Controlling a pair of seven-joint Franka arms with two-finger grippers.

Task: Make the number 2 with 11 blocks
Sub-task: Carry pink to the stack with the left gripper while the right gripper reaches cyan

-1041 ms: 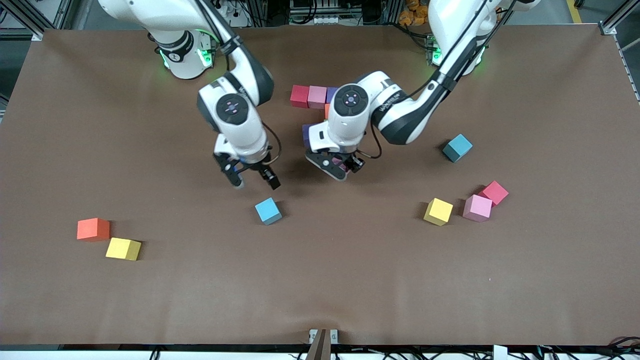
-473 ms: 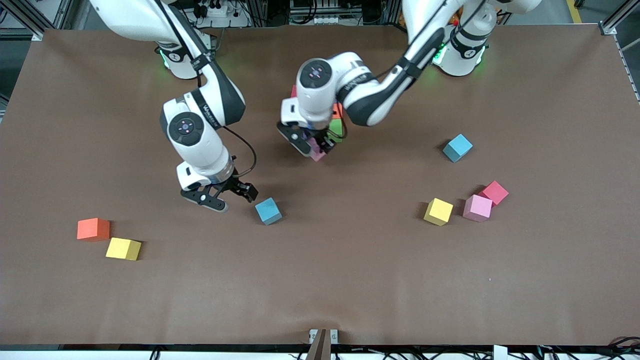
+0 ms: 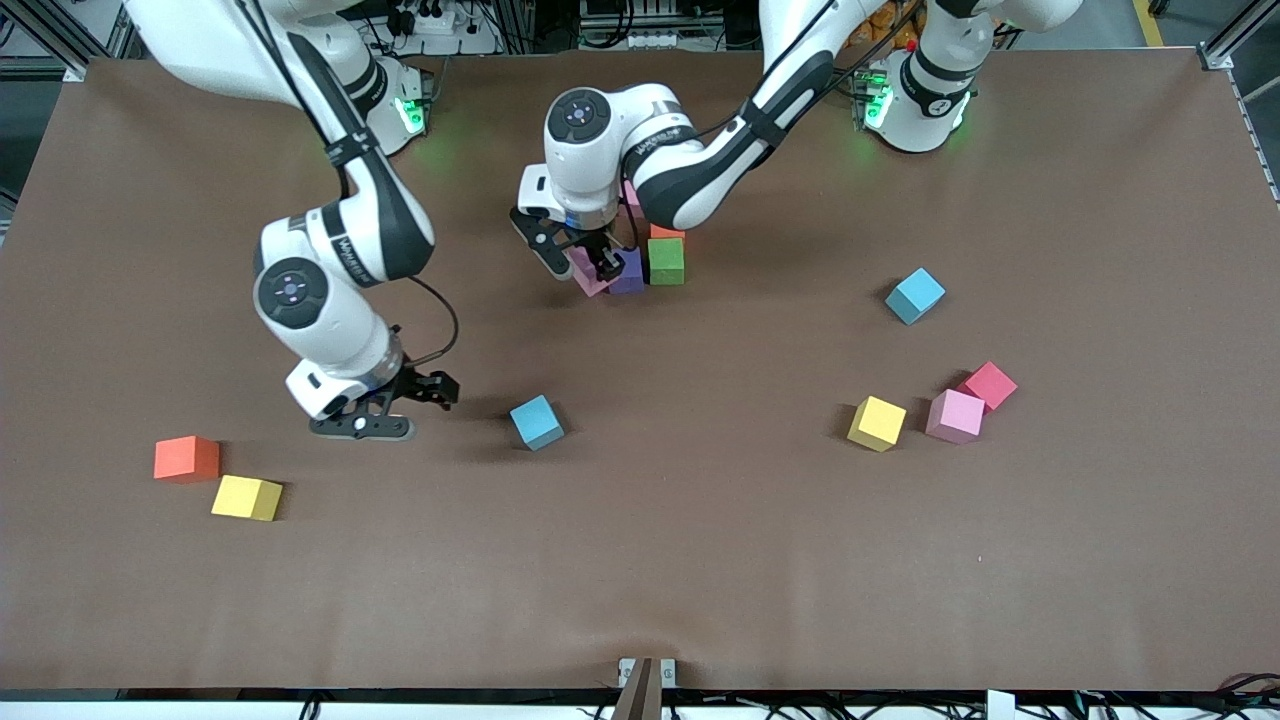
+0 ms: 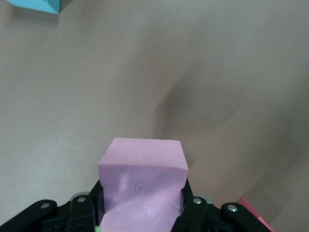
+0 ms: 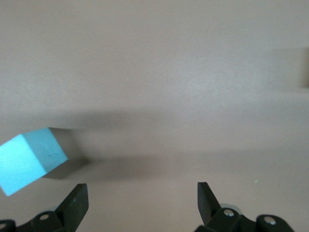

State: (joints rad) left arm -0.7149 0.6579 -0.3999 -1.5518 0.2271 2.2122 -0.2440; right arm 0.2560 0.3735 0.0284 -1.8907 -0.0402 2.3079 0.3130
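A wide table (image 3: 700,560) is covered by a plain brown mat, and nearly the whole front view is filled by it. Faint creases are seen in the mat near the 6 o'clock edge, where a small metal bracket (image 3: 645,672) is fixed. Along the 12 o'clock edge, aluminium frame bars (image 3: 1228,45) and bundles of dark cables (image 3: 640,25) are seen. A strip of grey floor (image 3: 1090,25) is visible at 1 o'clock. The mat is evenly lit, with soft shadows.
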